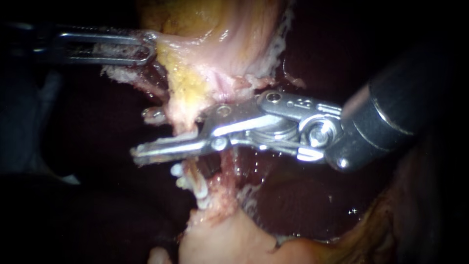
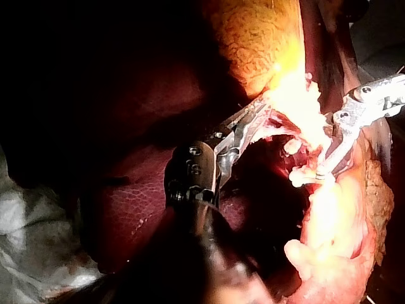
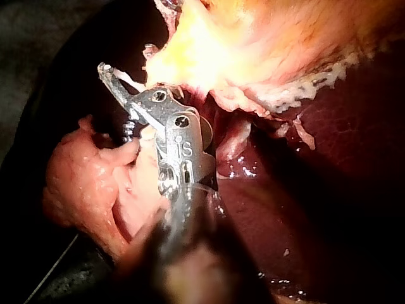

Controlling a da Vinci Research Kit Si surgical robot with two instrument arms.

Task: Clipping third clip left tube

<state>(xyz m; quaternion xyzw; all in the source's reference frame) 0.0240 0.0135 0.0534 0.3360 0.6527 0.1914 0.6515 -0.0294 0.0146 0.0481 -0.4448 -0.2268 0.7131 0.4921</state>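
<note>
A pale tube (image 1: 181,115) runs down from the yellow-pink gallbladder (image 1: 210,29). My right instrument (image 1: 141,134) comes in from the right. Its jaws are nearly or fully closed across the tube, with the tips together. Two white clips (image 1: 191,186) sit on the tube just below the lower jaw. My left instrument (image 1: 146,48) is at the upper left, its jaws shut on the gallbladder's edge and holding it taut. The left wrist view shows the left instrument (image 2: 256,120) on bright tissue, with the clips (image 2: 304,177) beside my right instrument (image 2: 329,158). In the right wrist view my right instrument (image 3: 120,98) lies across the tube.
Dark red liver (image 1: 293,195) lies behind and to the right of the tube. A pale pink lump of tissue (image 1: 220,239) sits below the clips. Frayed white strands (image 1: 278,44) line the gallbladder's right edge. White gauze (image 2: 25,253) lies beside the left instrument's shaft.
</note>
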